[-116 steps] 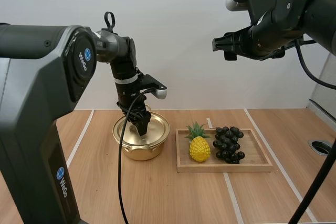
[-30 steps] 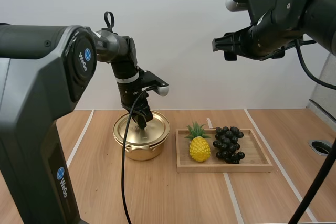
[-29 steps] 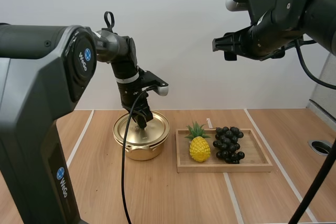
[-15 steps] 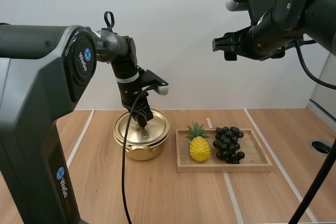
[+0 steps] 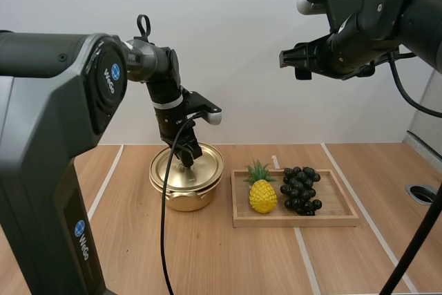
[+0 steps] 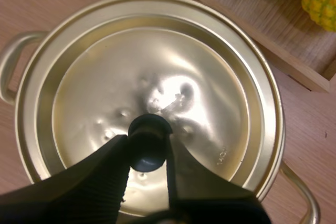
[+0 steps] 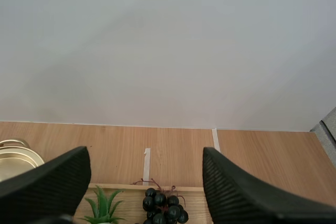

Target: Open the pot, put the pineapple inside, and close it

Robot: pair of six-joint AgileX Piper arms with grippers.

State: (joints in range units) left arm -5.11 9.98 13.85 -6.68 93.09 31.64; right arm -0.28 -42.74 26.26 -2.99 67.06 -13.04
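Pot: golden, near the surface's far edge, left of its middle; lid over its mouth; whether seated or just raised cannot be told
Left gripper: clenched on the lid's black knob; one ribbed jaw at each side of it
Pineapple: lying on its side at the left end of the wooden tray, just right of the pot; nothing touches it
Grapes: dark bunch just beside the pineapple, on the same tray
Right gripper: released, jaws well apart; high above the tray, holding nothing
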